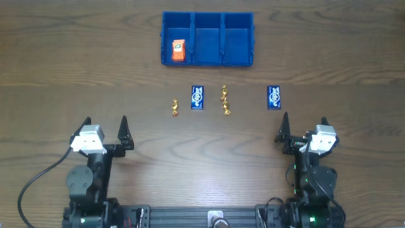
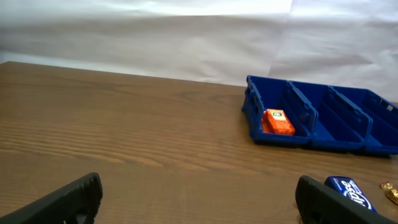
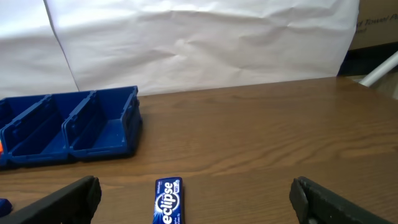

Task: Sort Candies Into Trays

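Two robot arms stand at the near edge of a wooden table (image 1: 63, 76), each with nothing in its grasp and its fingers spread wide; the left gripper (image 1: 105, 124) and the right gripper (image 1: 304, 124) sit well apart, both short of a loose row of sweets laid across the middle of the table. A blue pack (image 1: 198, 97) lies ahead of the left gripper and off toward the centre, clear of its fingers; a single gold-wrapped candy (image 1: 175, 107) lies just beside that pack on the left arm's side; a short column of gold-wrapped candies (image 1: 224, 95) lies near it on the other side. A second blue pack (image 1: 274, 97) lies close ahead of the right gripper, a little toward its inner finger, touching neither finger. Beyond the row, at the far side of the table, stands a blue three-compartment tray (image 1: 207, 63); an orange-wrapped candy (image 1: 178, 50) rests in the compartment at the left arm's end, well apart from both grippers. A white sheet (image 2: 155, 37) hangs behind the table.
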